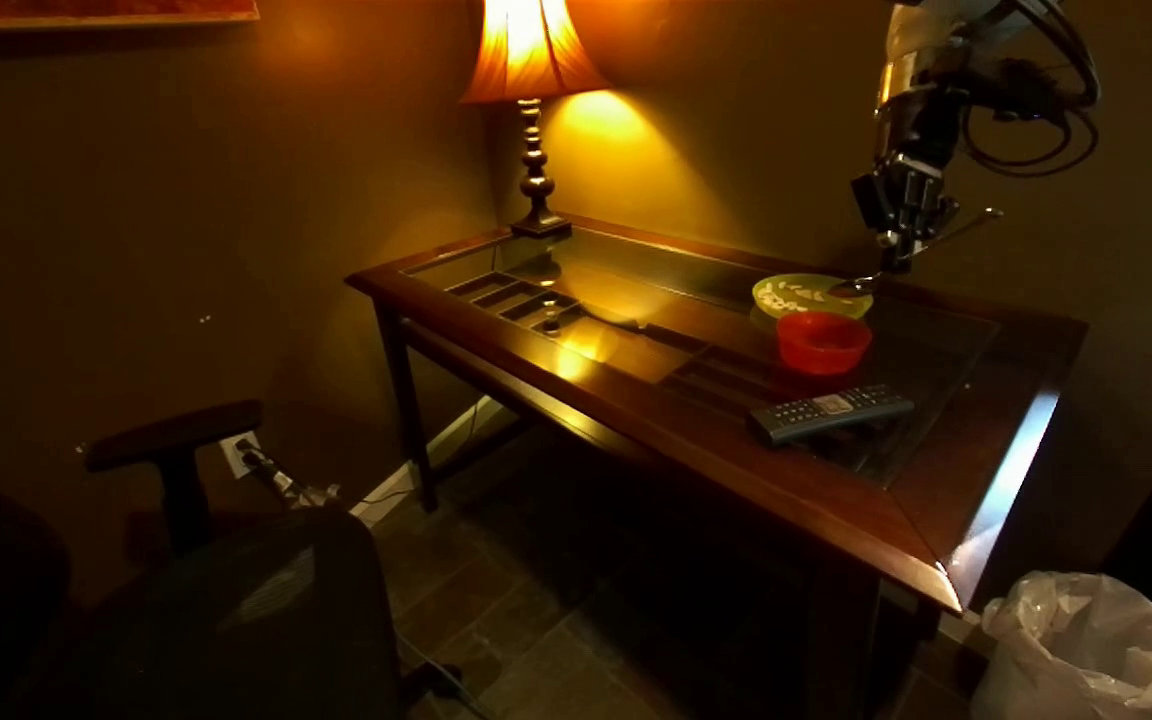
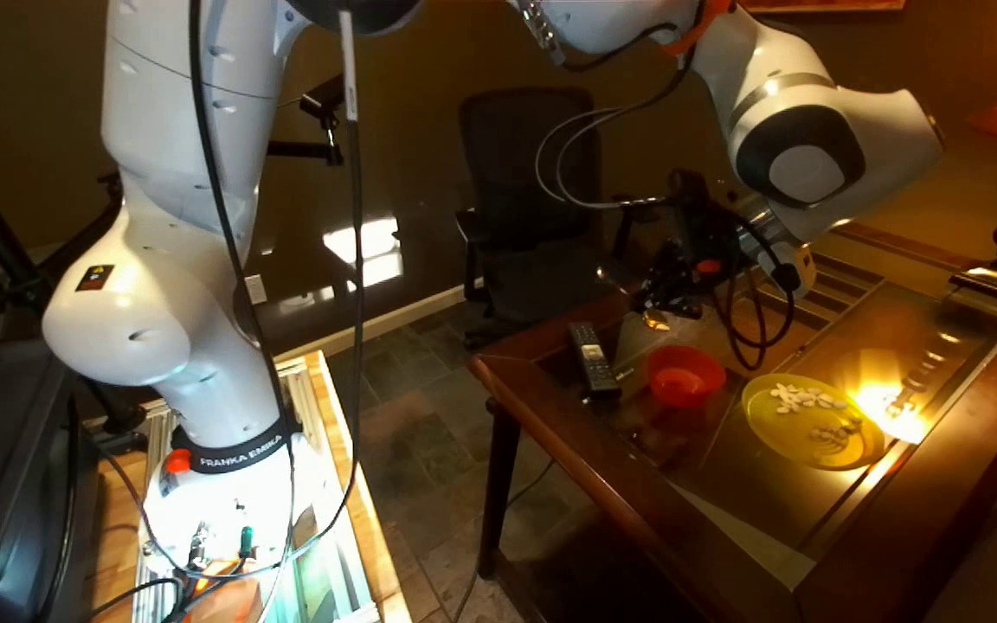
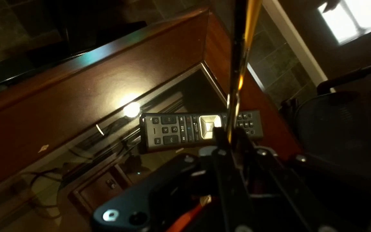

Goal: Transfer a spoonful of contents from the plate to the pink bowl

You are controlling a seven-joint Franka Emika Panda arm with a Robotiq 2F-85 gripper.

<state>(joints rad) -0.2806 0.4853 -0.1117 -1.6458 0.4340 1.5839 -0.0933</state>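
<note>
Gripper (image 3: 231,137) found with its jaws clamped on the slim shaft of a spoon (image 3: 240,82), aloft above the table (image 1: 656,422), touching nothing else that can be seen. In an exterior view the spoon slants, its scooping end (image 1: 854,287) the lower; whether that end carries a load is too dim to determine. Below, in the wrist view, a remote control (image 3: 201,130) lies flat, no part of the job. Just beside the remote control, apart from it, a red bowl (image 1: 824,352) stands upright, taken here as the pink one named; its contents cannot be made out. Next along, a yellow plate (image 2: 775,431) lies flat, bearing pale pieces (image 2: 797,397) in two loose groups. Farthest off, a lit lamp (image 1: 536,70) stands at the table's corner. Step in hand, in my judgement: the carry to the red bowl, since the spoon appears to hang on the bowl's side of the plate; an approach ahead of scooping cannot be ruled out. If loaded, the spoon next needs to be brought level, centred over the bowl's mouth and only then tipped. If not, it should go to the plate and take a shallow scoop, without pushing pieces over the rim.
</note>
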